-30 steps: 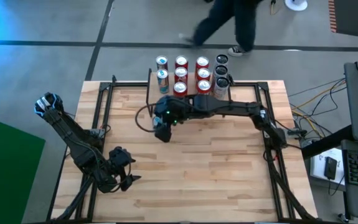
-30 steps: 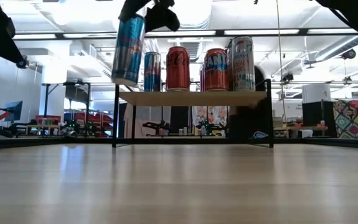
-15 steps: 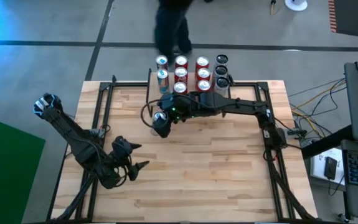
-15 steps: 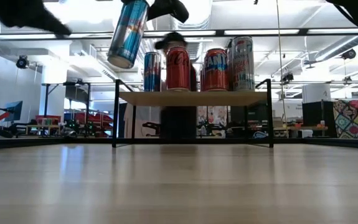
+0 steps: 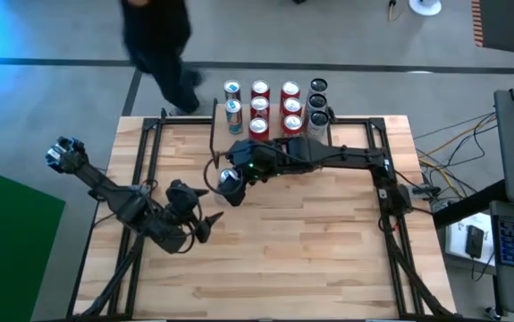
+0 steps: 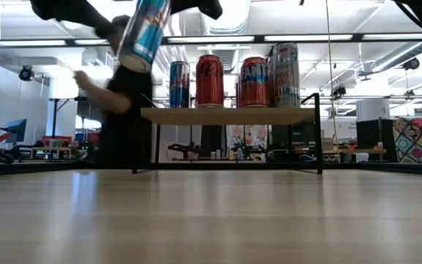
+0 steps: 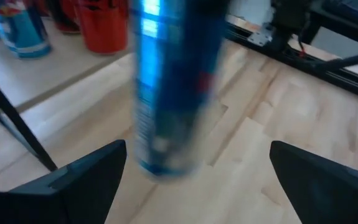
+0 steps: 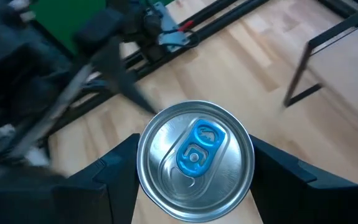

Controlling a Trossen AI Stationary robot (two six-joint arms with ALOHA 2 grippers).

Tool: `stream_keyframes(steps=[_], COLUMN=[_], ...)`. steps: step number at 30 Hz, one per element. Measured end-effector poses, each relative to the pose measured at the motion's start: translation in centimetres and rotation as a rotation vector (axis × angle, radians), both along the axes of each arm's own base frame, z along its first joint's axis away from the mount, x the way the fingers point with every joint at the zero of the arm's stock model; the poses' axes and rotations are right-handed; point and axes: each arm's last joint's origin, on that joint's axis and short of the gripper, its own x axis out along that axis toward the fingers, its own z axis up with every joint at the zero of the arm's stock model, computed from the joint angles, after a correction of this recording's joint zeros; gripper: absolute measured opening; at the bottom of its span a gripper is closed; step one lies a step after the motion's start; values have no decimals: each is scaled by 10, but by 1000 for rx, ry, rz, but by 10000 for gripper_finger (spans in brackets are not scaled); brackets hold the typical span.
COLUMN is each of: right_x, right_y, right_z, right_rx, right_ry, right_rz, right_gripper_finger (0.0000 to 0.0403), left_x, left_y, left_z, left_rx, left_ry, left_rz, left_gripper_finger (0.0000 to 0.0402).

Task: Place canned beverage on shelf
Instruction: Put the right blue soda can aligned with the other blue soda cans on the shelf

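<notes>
1. Surface (image 5: 310, 259): light slatted wood, both arms over it. A person (image 5: 163, 45) walks past its far edge, now further left than half a second ago; no bearing on the task.
2. Shelf (image 6: 229, 115): at the far edge, already carrying a block of cans (image 5: 274, 107). Near-left corner looks free.
3. Left arm: it has swung in from the near-left towards centre within the last second. Left jaws (image 5: 205, 225) are spread wide and hold nothing; they point at the carried can, near it but apart.
4. Right jaws (image 5: 230, 183): pinching the blue can (image 6: 143, 33) by its top end, one finger either side of the lid in the right wrist view.
5. Can: it has risen and tilted more over the last second. It hangs clear of the surface, just in front of the shelf's left end and above plank height. Judgement: transfer under way; can must be righted before set-down.
</notes>
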Motion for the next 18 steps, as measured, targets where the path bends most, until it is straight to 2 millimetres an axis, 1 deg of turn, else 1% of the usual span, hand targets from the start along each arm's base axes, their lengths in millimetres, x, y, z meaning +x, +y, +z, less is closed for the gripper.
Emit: stream_keyframes(steps=[4, 8, 13, 16, 18], right_x=[-1, -2, -1, -1, 0], right_y=[9, 16, 19, 21, 22], right_z=[2, 2, 3, 3, 4], right_rx=[27, 3, -16, -14, -4], right_ry=[-3, -2, -17, -20, -33], right_rz=[58, 118, 148, 158, 172], right_gripper_finger=[231, 231, 231, 231, 231], left_x=[3, 6, 14, 18, 19], left_y=[5, 4, -2, 0, 2], left_z=[0, 3, 10, 13, 12], left_rx=[20, 60, 93, 98, 91], left_ry=[6, 8, -13, -34, -36], left_rz=[18, -22, -142, -145, -130], left_gripper_finger=[382, 382, 382, 381, 374])
